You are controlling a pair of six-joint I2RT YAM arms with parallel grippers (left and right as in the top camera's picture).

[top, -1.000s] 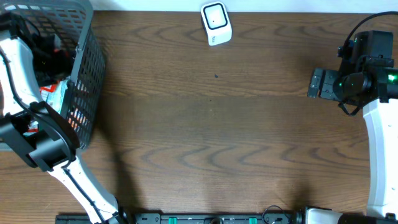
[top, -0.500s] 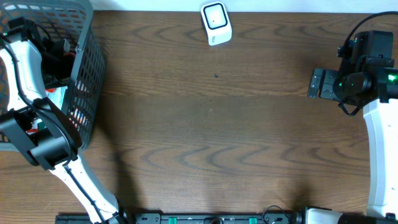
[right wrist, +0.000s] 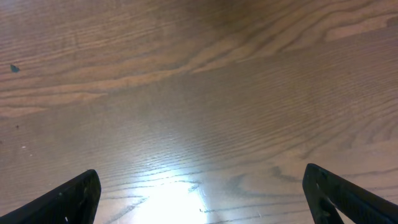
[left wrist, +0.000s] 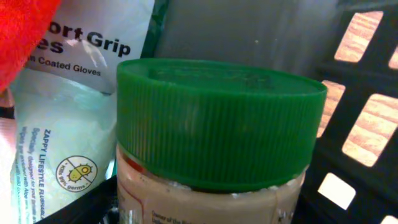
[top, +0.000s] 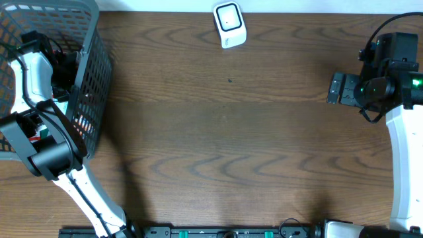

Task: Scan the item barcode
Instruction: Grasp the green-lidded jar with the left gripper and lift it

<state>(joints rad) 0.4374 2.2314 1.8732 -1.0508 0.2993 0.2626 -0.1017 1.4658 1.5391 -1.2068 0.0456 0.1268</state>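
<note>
A jar with a ribbed green lid (left wrist: 217, 124) and a pale label fills the left wrist view, very close to the camera. It stands in the grey mesh basket (top: 92, 79) at the table's left end. My left gripper (top: 63, 66) reaches down inside that basket at the jar; its fingers are not clearly visible, so I cannot tell how the jaws stand. The white barcode scanner (top: 229, 24) lies at the far middle of the table. My right gripper (top: 340, 88) hovers at the right side, open over bare wood (right wrist: 200, 180), with nothing between its fingers.
Behind the jar in the basket are a white pack of coated gloves (left wrist: 68, 112) and something red (left wrist: 25, 31). The basket's dark mesh wall (left wrist: 367, 93) stands just right of the jar. Brown wooden table (top: 225, 145) stretches between the arms.
The left arm's wrist has shifted to the right inside the basket, toward its right wall. The right arm and the scanner have not moved.
</note>
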